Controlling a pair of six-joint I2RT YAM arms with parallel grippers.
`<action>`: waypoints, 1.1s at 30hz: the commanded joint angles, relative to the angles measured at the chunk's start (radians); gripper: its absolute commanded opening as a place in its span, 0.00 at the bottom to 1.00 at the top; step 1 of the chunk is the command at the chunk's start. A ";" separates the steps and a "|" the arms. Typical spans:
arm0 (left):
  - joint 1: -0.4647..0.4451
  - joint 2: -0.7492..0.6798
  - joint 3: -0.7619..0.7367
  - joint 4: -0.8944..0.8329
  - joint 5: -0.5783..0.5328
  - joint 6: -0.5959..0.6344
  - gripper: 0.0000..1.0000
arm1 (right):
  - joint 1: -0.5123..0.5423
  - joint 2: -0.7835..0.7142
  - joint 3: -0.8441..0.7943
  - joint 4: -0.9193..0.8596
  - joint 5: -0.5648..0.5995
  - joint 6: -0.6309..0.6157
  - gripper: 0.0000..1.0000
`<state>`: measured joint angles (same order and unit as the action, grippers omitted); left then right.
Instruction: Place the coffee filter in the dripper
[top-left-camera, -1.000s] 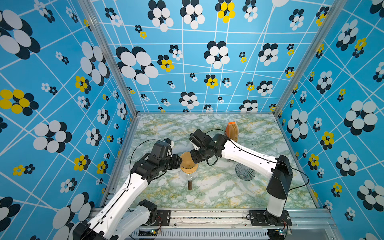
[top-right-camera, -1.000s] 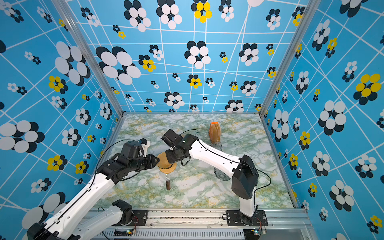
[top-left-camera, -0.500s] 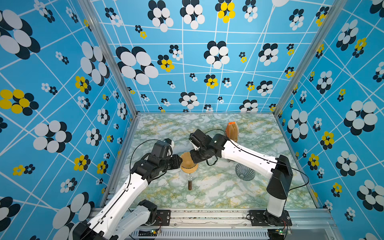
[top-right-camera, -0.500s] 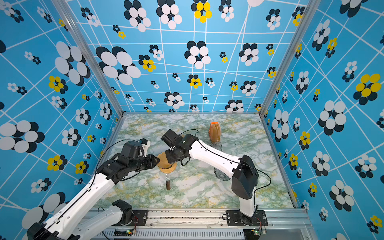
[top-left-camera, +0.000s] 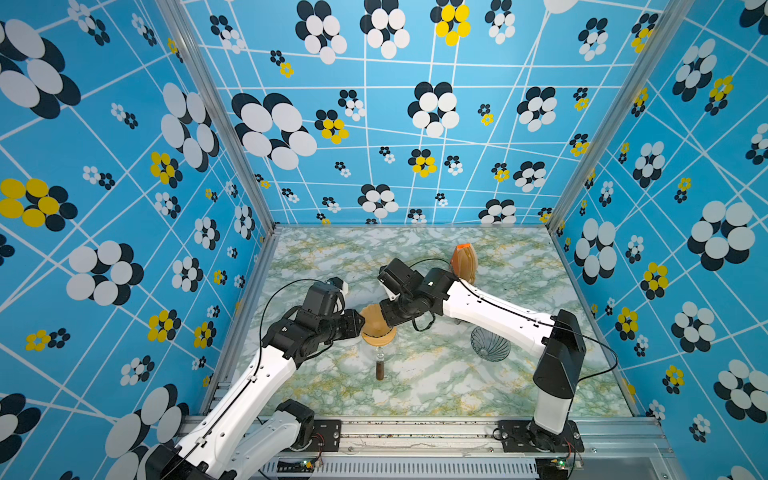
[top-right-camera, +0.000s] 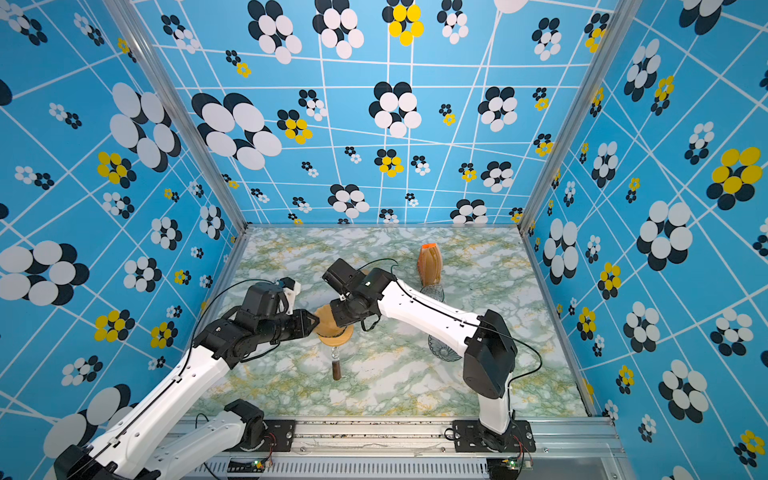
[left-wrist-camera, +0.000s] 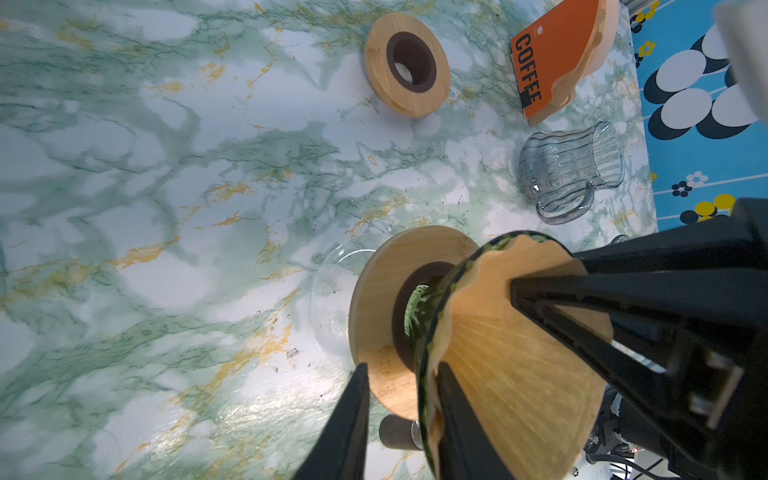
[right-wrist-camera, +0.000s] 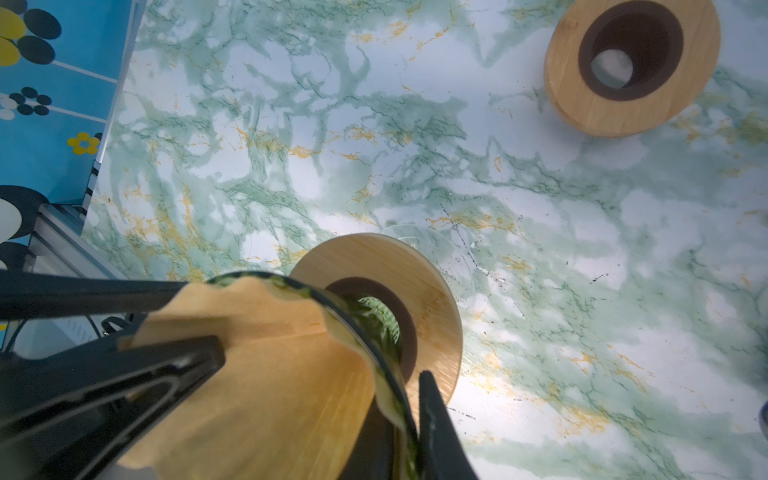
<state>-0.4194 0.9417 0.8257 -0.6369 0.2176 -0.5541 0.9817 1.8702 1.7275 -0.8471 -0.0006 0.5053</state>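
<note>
The dripper is a glass cone in a round wooden collar, standing mid-table. The brown paper coffee filter sits inside the cone. My left gripper straddles the near rim. One of its fingers is inside on the filter; the other stands off the glass, so it is open. My right gripper is part open astride the opposite rim, not pinching glass and filter.
A glass server with a dark handle sits under the dripper. An orange filter pack, a glass pitcher, a ribbed glass piece and a second wooden collar stand behind and right.
The left gripper's jaws have parted slightly at the rim. Both arms, the dripper and the filter stay where they were.
</note>
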 joint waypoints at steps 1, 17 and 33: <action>-0.006 0.008 0.007 -0.055 -0.020 0.016 0.32 | 0.000 -0.026 -0.006 -0.014 0.044 -0.009 0.18; -0.012 0.009 0.051 -0.054 0.008 0.014 0.42 | 0.000 -0.103 -0.006 0.024 0.071 -0.022 0.36; -0.012 0.039 0.081 -0.076 0.000 0.015 0.42 | -0.006 -0.089 -0.064 0.055 0.053 -0.028 0.29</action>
<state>-0.4259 0.9668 0.8745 -0.6857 0.2199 -0.5541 0.9813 1.7767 1.6829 -0.8028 0.0498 0.4866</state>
